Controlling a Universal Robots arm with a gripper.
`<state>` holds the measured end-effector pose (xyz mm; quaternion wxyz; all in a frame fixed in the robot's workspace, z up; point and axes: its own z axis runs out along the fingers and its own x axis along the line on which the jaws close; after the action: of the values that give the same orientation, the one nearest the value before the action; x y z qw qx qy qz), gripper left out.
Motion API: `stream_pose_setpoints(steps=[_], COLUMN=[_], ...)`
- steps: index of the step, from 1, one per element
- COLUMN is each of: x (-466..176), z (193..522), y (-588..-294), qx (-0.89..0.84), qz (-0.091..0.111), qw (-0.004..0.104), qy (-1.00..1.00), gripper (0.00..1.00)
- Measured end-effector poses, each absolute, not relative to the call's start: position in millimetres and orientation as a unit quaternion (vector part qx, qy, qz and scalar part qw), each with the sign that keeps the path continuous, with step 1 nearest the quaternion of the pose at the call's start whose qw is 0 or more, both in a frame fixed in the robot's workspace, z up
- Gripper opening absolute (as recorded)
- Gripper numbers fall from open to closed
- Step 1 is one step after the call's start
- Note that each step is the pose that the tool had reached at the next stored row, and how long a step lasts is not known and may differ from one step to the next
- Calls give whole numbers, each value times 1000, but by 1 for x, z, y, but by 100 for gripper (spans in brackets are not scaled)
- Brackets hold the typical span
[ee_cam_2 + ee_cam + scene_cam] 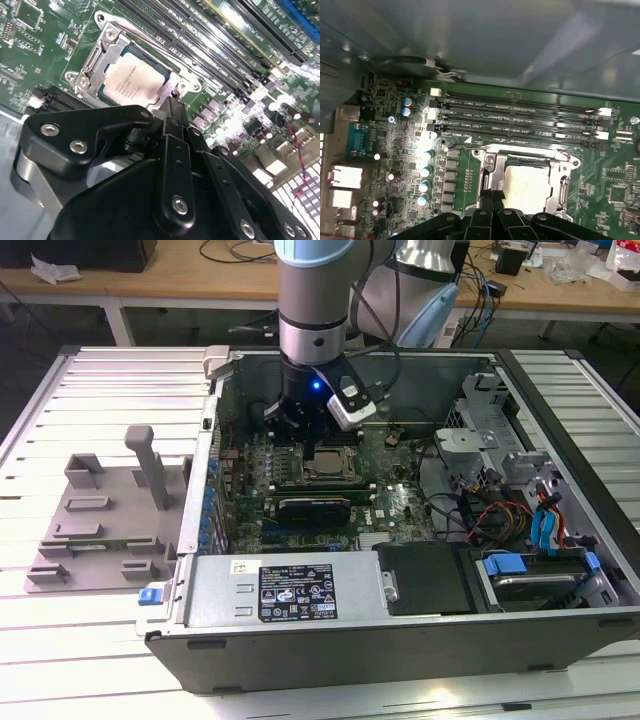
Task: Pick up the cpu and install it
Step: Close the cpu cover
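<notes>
In the first wrist view I read the gripper point(493, 194) as pinched shut on nothing, poised just over one edge of the cpu point(522, 186), which lies flat inside the socket frame point(487, 172) directly beneath.

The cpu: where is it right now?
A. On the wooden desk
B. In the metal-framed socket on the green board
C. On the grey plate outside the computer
B: in the second wrist view the cpu lies flat inside the socket on the board.
</notes>
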<state>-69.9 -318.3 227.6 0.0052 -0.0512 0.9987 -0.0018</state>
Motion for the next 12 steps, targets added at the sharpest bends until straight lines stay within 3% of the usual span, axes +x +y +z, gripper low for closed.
stream_pose_setpoints(steps=[12], x=[-37], z=[228], y=[-318], qx=[-49], qz=[-3], qw=[6], qy=[999], gripper=[11])
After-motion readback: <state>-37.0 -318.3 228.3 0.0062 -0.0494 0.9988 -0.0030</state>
